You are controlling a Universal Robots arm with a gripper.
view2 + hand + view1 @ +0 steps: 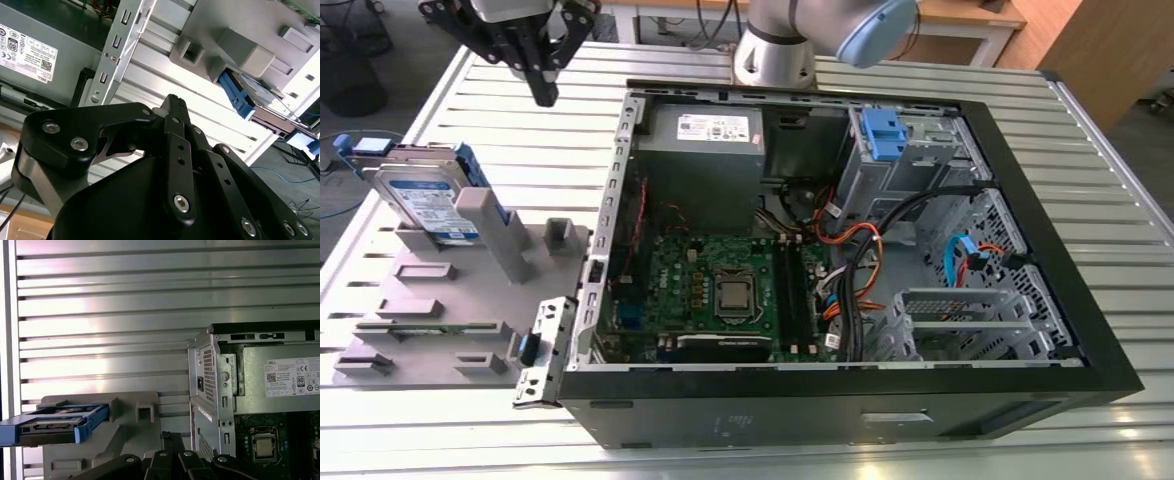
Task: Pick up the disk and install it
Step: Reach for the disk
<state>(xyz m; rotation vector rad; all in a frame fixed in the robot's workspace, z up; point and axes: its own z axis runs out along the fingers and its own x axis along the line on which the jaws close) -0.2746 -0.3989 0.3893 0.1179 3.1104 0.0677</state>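
Observation:
The disk (434,200), silver with a white-and-blue label and blue side rails, stands on edge in a grey holder (467,290) at the exterior view's left. Its blue rail also shows in the second wrist view, where the disk (239,98) lies beyond the fingertips, and in the first wrist view, where the disk (55,424) sits in the holder. My gripper (544,92) hangs above the slatted table, behind the disk and beside the case's back corner, well clear of both. The black fingers meet at one tip in both wrist views, gripper (173,101) and gripper (173,438), with nothing between them.
An open computer case (1014,200) lies on its side on the slatted metal table (1121,150). Inside are a grey power supply (700,135), a drive cage with a blue tab (887,135), the motherboard (720,290) and loose cables (854,250).

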